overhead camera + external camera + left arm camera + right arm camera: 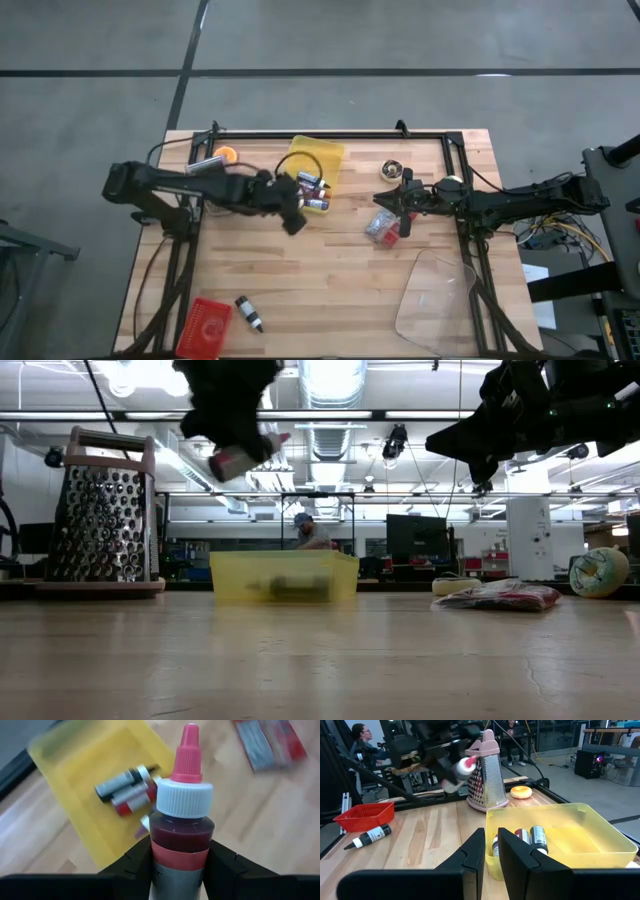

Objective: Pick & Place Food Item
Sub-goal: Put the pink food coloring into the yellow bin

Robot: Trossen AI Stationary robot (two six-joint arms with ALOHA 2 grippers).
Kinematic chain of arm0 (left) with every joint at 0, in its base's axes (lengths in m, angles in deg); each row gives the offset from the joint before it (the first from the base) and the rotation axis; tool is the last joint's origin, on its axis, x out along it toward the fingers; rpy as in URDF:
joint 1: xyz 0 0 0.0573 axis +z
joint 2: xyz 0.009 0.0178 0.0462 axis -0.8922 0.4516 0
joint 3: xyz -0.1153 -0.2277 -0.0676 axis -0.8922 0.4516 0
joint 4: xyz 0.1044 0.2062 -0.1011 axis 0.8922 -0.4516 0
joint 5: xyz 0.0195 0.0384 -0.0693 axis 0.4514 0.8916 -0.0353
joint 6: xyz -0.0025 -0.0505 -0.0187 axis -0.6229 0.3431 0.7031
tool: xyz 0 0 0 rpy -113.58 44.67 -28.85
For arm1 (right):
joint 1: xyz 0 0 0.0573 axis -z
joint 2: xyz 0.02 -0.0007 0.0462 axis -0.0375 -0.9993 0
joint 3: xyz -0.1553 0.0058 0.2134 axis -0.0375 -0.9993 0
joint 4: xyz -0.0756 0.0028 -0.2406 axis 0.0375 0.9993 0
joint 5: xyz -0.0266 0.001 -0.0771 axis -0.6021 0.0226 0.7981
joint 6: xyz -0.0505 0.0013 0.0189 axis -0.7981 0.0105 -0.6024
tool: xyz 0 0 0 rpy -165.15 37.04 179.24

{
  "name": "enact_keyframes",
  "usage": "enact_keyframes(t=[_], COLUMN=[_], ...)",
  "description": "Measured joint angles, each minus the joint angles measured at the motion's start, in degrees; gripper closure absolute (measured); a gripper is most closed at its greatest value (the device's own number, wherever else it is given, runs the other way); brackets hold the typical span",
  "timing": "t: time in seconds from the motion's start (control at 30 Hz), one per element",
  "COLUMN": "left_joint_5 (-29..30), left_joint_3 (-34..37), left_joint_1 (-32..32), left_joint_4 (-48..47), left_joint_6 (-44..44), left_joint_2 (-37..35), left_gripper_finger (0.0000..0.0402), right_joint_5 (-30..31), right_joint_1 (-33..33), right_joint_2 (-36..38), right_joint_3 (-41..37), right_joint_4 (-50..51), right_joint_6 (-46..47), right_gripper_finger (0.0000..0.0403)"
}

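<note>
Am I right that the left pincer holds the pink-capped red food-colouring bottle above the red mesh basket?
Not quite: the left pincer holds the pink-capped red food-colouring bottle beside the yellow plastic bin, not the red mesh basket; the high view shows this.

Yellow bin (322,158) as landmark: grater (102,510) and orange item (227,154) crowd its left side; foil packet (381,228) and small tin (391,171) lie right. Bare tabletop (330,280) in front gives open passage.

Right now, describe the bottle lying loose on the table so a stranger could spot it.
Find the red basket at the table's near left corner. Just right of it lies a dark bottle, white cap, alone on bare wood. The other bottles sit in the yellow bin or the left gripper.
</note>
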Motion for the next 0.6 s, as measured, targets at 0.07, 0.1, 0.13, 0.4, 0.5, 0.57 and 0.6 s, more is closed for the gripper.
enact_keyframes(t=[0.07, 0.1, 0.13, 0.4, 0.5, 0.57, 0.6], left_joint_5=[0.25, 0.01, -0.67, -13.16, -18.39, -20.80, -21.58], left_joint_3=[-2.31, -3.36, -4.29, -9.59, -9.48, -8.93, -8.70], left_joint_1=[2.15, 3.24, 4.35, 14.99, 19.33, 21.74, 22.88], left_joint_4=[-0.04, 0.06, 0.24, 0.45, 0.59, 1.32, 1.66], left_joint_6=[-0.16, -1.43, -3.22, -15.09, -17.95, -19.03, -19.09], left_joint_2=[1.84, 2.65, 3.44, 7.32, 8.25, 9.02, 9.40], left_gripper_finger=[0.0265, 0.0265, 0.0265, 0.0265, 0.0264, 0.0264, 0.0264], right_joint_5=[-0.02, -0.02, -0.02, 0.00, -0.02, 0.00, -0.01], right_joint_1=[-0.01, 0.01, -0.01, -0.01, -0.01, 0.01, 0.00], right_joint_2=[0.01, 0.01, 0.00, -0.01, -0.01, 0.01, 0.00], right_joint_3=[0.02, 0.02, 0.01, 0.02, 0.00, 0.02, 0.02], right_joint_4=[0.00, 0.00, 0.00, 0.00, 0.00, 0.00, 0.00], right_joint_6=[0.01, 0.01, 0.00, 0.01, -0.01, 0.01, 0.01], right_gripper_finger=[0.0355, 0.0355, 0.0355, 0.0355, 0.0355, 0.0355, 0.0355])
